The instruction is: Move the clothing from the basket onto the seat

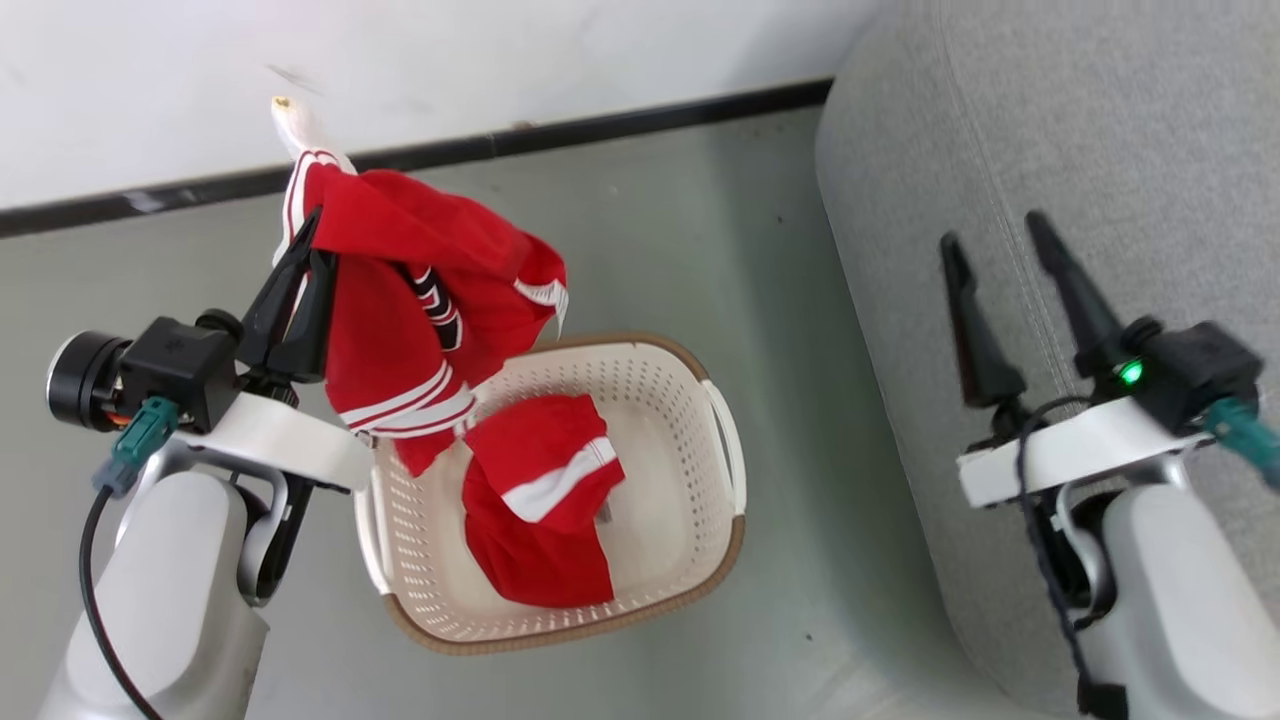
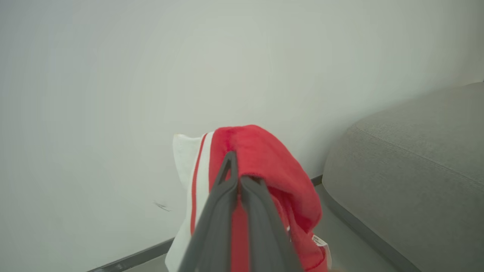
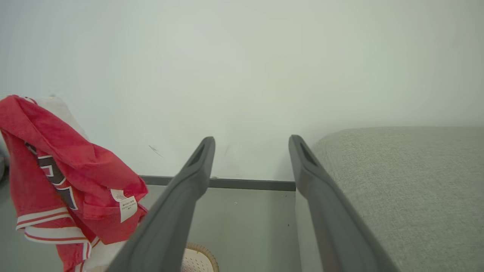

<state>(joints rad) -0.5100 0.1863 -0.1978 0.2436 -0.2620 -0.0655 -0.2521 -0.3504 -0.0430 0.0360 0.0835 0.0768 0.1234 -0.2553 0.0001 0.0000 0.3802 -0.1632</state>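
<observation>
Right of the basket (image 1: 737, 530), the right claw (image 1: 992, 232) stands wide over the seat (image 1: 1100, 150). One red garment (image 1: 540, 520) lies inside the basket. Above its left rim, the left claw (image 1: 312, 235) grips a hanging red garment (image 1: 400, 250); the print on its care label (image 3: 126, 207) is unreadable.

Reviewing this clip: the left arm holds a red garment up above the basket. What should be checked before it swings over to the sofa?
1. Left gripper shut on the lifted garment: ok.
2. Lifted garment's lower hem free of the basket rim: cannot tell; they overlap in the head view.
3. Right gripper open, holding nothing: ok.
4. Sofa surface beside the basket bare where visible: ok.
5. Basket emptied: not ok; a second garment lies inside.
</observation>
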